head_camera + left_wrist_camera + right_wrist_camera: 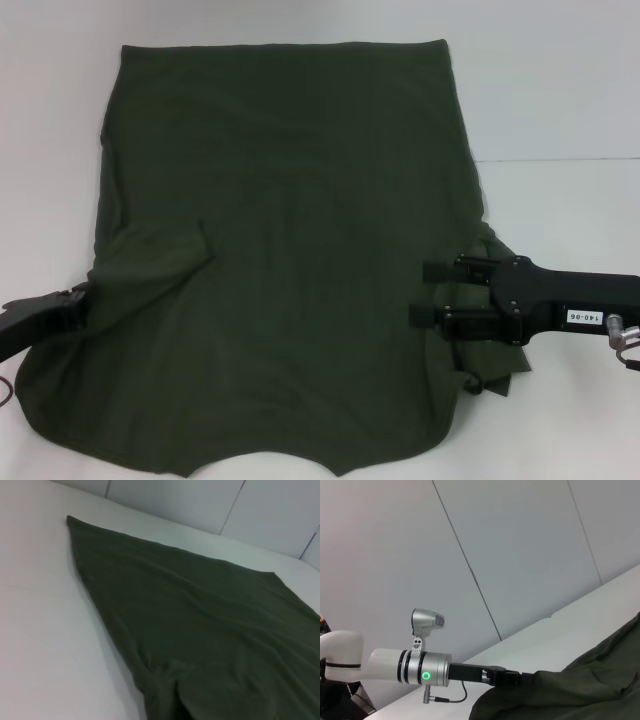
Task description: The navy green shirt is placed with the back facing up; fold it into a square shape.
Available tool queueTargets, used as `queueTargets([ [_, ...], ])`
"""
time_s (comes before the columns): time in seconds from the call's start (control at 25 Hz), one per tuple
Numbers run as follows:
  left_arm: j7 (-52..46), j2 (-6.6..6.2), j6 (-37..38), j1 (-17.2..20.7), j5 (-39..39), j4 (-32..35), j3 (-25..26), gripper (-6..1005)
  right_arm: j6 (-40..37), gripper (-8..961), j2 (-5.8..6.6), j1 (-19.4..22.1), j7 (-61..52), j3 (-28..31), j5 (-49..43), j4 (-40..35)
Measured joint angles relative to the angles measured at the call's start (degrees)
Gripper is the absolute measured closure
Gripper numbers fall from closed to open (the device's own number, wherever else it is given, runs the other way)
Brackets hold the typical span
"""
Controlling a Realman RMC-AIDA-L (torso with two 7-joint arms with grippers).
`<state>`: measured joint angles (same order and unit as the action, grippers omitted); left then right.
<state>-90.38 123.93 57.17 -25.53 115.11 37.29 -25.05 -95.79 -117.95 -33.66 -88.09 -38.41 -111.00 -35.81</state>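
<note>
Lying flat between my grippers: shirt (290,250). Right gripper (425,292) spread wide over its right edge; left gripper (75,305) at left edge, grip unclear.

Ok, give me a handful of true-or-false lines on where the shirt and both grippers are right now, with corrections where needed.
1. The navy green shirt lies spread on the white table. True.
2. The right gripper has its fingers spread apart above the shirt's right side. True.
3. The left gripper is parked far off the shirt. False: it is at the shirt's left edge, where the cloth bunches up.
4. Cream lettering shows on the shirt. False: only plain green cloth shows.
5. The shirt is already a neat square. False: its near edge is still wavy and uneven.
</note>
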Motion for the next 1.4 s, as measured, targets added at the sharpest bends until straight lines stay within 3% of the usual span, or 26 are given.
queueTargets([
  [0.2,-0.8,0.0,3.4,-0.1,-0.1,0.3,0.0,1001,0.0,102,0.0,-0.1,0.1,0.0,0.0,0.0],
  [0.44,-1.2,0.0,9.4,-0.5,0.0,0.8,-0.2,1000,0.0,103,0.0,-0.1,0.1,0.0,0.0,0.0],
  [0.84,-1.0,0.16,11.7,-0.3,0.1,0.4,-2.2,998,0.0,104,0.0,0.2,0.2,0.0,0.0,-0.1],
  [1.04,-1.0,0.12,13.8,-0.3,0.8,0.1,-3.4,948,0.0,105,0.0,0.2,0.2,0.0,0.0,-0.2],
  [1.16,-1.3,0.17,14.0,-0.7,2.3,-0.3,-6.3,717,0.0,105,0.0,0.1,0.2,0.0,0.0,-0.2],
  [1.36,-1.6,0.25,14.6,-1.5,3.7,-0.4,-10.1,479,0.1,106,0.0,-0.1,0.2,0.0,0.0,-0.3],
  [1.4,-1.6,0.25,14.8,-1.6,3.7,-0.4,-10.5,475,0.1,106,0.0,-0.1,0.2,0.0,0.0,-0.3],
])
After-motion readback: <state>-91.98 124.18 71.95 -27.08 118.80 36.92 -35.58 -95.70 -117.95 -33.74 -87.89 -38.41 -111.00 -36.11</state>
